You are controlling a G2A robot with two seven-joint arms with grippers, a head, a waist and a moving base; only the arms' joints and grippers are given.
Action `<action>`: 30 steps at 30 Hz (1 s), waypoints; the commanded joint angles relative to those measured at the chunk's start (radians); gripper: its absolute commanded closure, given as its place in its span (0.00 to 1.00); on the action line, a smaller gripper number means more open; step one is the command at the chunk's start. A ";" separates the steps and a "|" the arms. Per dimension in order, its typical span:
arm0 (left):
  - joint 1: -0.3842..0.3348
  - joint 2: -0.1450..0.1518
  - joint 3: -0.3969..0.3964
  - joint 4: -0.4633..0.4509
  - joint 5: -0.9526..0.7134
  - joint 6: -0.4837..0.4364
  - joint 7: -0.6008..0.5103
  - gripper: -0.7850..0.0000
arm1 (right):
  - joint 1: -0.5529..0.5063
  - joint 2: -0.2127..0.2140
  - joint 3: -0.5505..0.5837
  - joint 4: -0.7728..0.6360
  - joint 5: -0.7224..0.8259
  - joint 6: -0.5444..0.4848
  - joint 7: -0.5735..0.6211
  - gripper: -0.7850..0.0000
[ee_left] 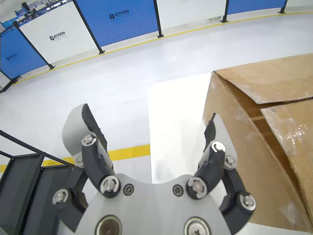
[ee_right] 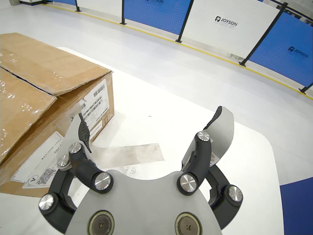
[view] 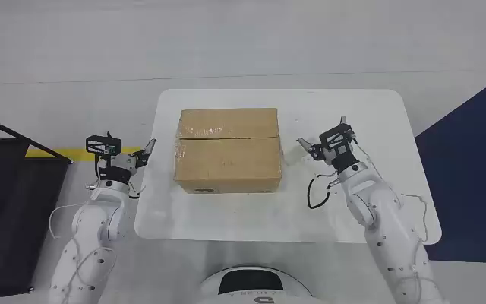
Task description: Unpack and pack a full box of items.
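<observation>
A brown cardboard box rests on the left half of the white table, its two top flaps folded down with a seam between them. Its side fills part of the left wrist view, and its labelled end faces the right wrist camera. My left gripper hovers open just off the table's left edge, beside the box; its fingers hold nothing. On the other side of the box, my right gripper stands open above the table with nothing between its fingertips.
A strip of loose tape lies on the table by the box's labelled end. A dark metal frame stands on the floor left of the table. Yellow floor tape runs under the left arm. Blue and white fence panels ring the area.
</observation>
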State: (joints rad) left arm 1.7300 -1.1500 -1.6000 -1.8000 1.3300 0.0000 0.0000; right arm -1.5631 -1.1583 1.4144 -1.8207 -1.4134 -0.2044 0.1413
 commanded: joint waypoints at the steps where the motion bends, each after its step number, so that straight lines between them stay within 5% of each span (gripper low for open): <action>1: 0.000 0.000 0.000 0.000 0.000 0.000 0.000 0.00 | 0.028 -0.003 -0.027 0.018 -0.009 -0.011 0.020 0.00; 16: 0.000 0.000 0.000 0.000 0.000 0.000 0.000 0.00 | 0.102 -0.016 -0.119 0.070 -0.007 -0.057 0.059 0.00; 30: 0.000 0.000 0.000 0.000 0.000 0.000 0.000 0.00 | 0.052 0.012 0.008 0.070 0.359 -0.483 0.049 0.00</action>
State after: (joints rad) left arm 1.7300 -1.1500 -1.6000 -1.8000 1.3300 0.0000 0.0000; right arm -1.5058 -1.1493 1.4174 -1.7486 -1.0655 -0.6509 0.1755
